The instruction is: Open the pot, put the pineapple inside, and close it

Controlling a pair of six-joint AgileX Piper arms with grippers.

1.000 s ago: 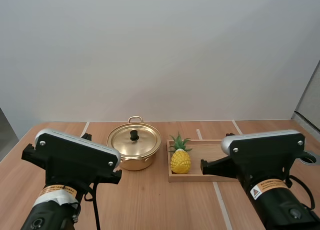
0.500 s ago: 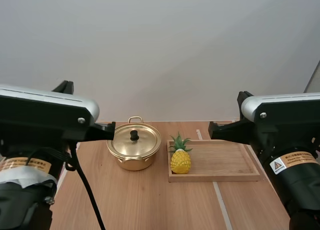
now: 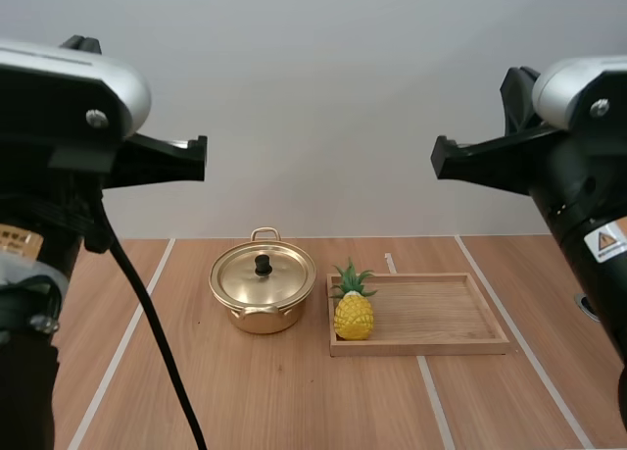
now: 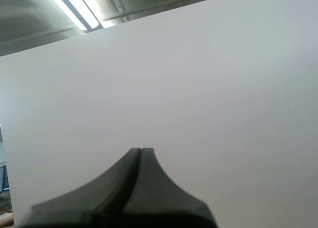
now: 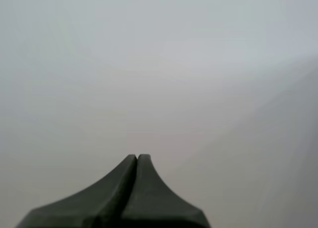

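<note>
The pineapple (image 3: 354, 311) stands upright at the left end of the tray (image 3: 441, 318), mid-frame in the high view, just right of the lidded pot (image 3: 263, 291) on the desk (image 3: 294, 401). The left jaws and right jaws, high at that frame's upper sides, show in the wrist views as closed wedges, gripping nothing.
</note>
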